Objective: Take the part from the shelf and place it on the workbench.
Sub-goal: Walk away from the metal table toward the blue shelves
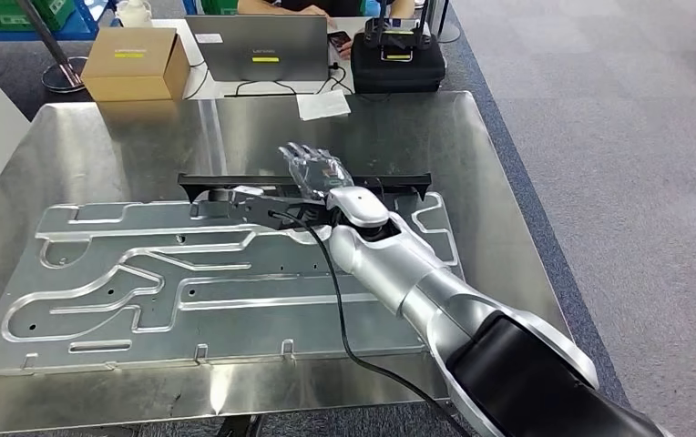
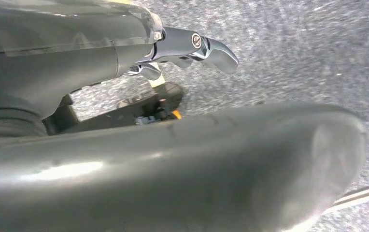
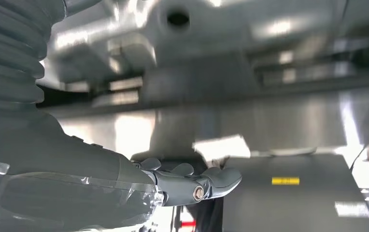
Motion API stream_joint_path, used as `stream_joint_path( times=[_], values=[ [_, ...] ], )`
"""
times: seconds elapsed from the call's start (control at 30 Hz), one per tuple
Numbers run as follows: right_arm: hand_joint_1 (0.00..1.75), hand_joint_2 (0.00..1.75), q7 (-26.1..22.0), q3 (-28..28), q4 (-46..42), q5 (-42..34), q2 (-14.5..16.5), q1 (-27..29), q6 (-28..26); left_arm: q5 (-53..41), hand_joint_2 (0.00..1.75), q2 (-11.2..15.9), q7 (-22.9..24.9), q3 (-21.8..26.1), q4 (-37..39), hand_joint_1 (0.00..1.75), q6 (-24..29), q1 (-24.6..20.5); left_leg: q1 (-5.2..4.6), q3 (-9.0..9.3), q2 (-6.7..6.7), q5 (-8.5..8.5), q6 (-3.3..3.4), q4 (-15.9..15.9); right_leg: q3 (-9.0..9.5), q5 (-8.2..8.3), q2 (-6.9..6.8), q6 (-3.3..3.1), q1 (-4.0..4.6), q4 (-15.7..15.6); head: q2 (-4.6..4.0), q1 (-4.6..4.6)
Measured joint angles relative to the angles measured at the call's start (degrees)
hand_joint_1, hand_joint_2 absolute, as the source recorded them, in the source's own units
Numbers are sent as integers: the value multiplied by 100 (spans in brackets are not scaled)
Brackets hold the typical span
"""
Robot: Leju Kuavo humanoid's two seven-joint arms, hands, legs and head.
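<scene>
One machined aluminium plate (image 1: 208, 291), one black part (image 1: 399, 182), one cardboard box (image 1: 133, 62), one laptop (image 1: 258, 47).

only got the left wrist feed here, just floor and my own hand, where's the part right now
Observer: The long black part lies across the steel workbench, at the far edge of the big aluminium plate.
Operator: is the right hand on it
Observer: The right hand is stretched out flat above the part's middle, fingers pointing away from the robot; I cannot tell whether it touches.
Operator: anything behind the bench
Observer: A cardboard box, a grey laptop and a black case sit on the desk beyond it, with a person seated there.
</scene>
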Motion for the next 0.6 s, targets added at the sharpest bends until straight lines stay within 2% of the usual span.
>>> stream_joint_path(
  times=[0.07, 0.1, 0.13, 0.17, 0.23, 0.27, 0.3, 0.33, 0.37, 0.4, 0.43, 0.47, 0.5, 0.53, 0.6],
  values=[
    [0, 175, -64, 1, -112, 26, -6, 166, -105, 6, 0, 7, -9, 0, 0, 0, 1, 33, -17, -74, -5, 63, -33, 7, 535, 178, 3, -69, 21, -777, 1, -1],
    [0, 175, -91, 2, -177, 36, -5, 245, -159, 10, 0, 9, -19, -1, 0, 0, 0, 49, -22, -98, -6, 95, -60, 4, 719, 218, 5, -103, 40, -1072, 1, -4],
    [0, 175, -120, 2, -243, 42, -5, 329, -212, 15, 0, 11, -33, -1, 0, 0, 0, 64, -23, -111, -5, 127, -93, -2, 816, 219, 6, -131, 61, -1248, 1, -2],
    [0, 175, -147, 2, -306, 44, -5, 424, -253, 18, 0, 14, -49, -2, 0, 0, 0, 79, -21, -119, -5, 162, -128, -16, 829, 229, 6, -153, 80, -1300, 1, -2],
    [0, 175, -207, 3, -441, 39, -7, 643, -316, 26, 0, 22, -83, -2, 0, 0, 0, 115, -20, -136, -10, 173, -193, -23, 798, 319, -13, -222, 61, -1357, 2, 2],
    [0, 175, -244, 4, -519, 32, -7, 760, -347, 30, 0, 29, -100, -2, 0, 0, -1, 136, -19, -173, -11, 63, -220, 49, 766, 376, -27, -270, 43, -1385, 1, -6],
    [0, 175, -287, 4, -599, 22, -7, 874, -385, 33, 0, 39, -116, -2, 0, 0, -1, 157, -18, -233, -11, -137, -245, 218, 722, 440, -41, -313, 25, -1414, 0, -13],
    [0, 175, -336, 4, -670, 9, -7, 983, -426, 33, 0, 50, -129, -2, 0, 0, -1, 174, -7, -315, -9, -413, -265, 500, 664, 497, -51, -341, 22, -1421, 0, -20],
    [0, 175, -381, 4, -732, -3, -8, 1093, -473, 33, 0, 61, -139, -2, 0, 0, -1, 191, -2, -405, -7, -683, -285, 852, 595, 550, -55, -358, 23, -1420, 0, -26],
    [0, 175, -421, 4, -783, -14, -11, 1203, -518, 33, 0, 72, -145, -2, 0, 0, 2, 204, 1, -474, -7, -872, -303, 1197, 522, 602, -59, -359, 26, -1413, 0, -27],
    [0, 175, -456, 4, -837, -28, -18, 1320, -562, 33, 0, 85, -151, -2, 0, 0, 7, 219, 5, -487, -7, -937, -320, 1440, 441, 656, -64, -353, 27, -1402, 0, -27],
    [0, 175, -488, 4, -894, -44, -28, 1438, -607, 33, 0, 98, -155, -2, 0, 0, 11, 236, 10, -422, -6, -874, -332, 1516, 358, 708, -68, -344, 25, -1385, 0, -28],
    [0, 175, -520, 4, -959, -61, -40, 1556, -653, 34, 0, 114, -161, -2, 0, 0, 17, 253, 17, -261, -5, -718, -340, 1400, 272, 757, -70, -330, 21, -1362, 1, -28],
    [0, 175, -549, 4, -1021, -79, -52, 1663, -700, 38, 0, 131, -167, -2, 0, 0, 22, 267, 27, -20, -4, -553, -343, 1121, 189, 802, -70, -311, 17, -1332, 1, -28],
    [0, 175, -591, 3, -1136, -111, -70, 1836, -780, 46, 0, 159, -178, -2, 0, 0, 29, 278, 22, 485, -11, -515, -312, 388, 62, 891, -66, -251, 19, -1276, 2, -27]
  ],
)
